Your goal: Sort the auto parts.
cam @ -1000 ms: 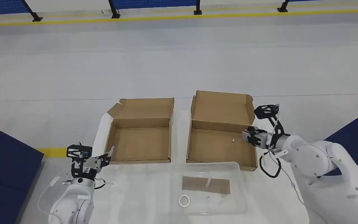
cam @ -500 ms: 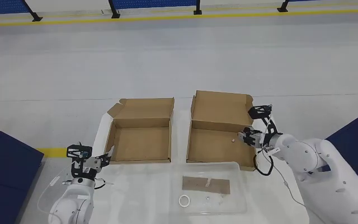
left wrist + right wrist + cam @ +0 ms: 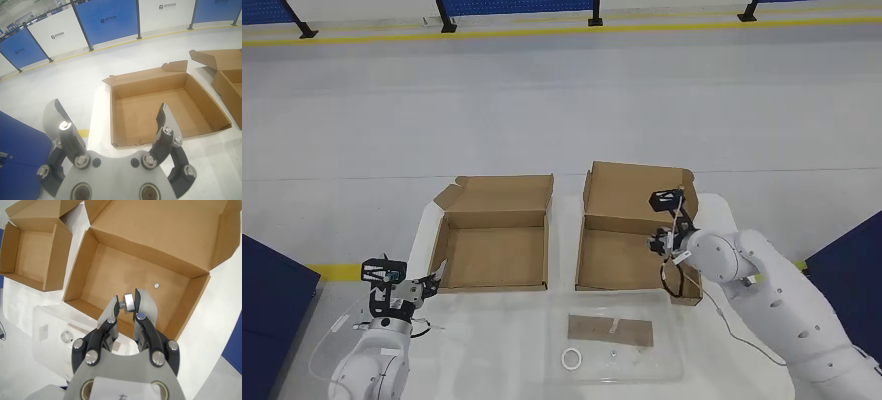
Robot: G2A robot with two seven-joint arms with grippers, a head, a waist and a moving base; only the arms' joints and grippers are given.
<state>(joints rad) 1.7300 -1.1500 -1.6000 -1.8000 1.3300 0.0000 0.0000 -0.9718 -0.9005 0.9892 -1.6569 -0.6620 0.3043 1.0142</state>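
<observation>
- Right gripper: fingers clamped on a round metal part, above the right box at frame centre-right, likely to drop it beside the small nut.
- Left gripper: fingers wide apart, empty, lower left, near the left box.

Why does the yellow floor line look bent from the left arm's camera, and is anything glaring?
Left wrist view: a wide lens probably bows the yellow floor line; a screw on the left gripper glints. Right wrist view: the metal part in the right gripper and the ring in the clear tray catch light. Top view: the floor line runs nearly straight.
</observation>
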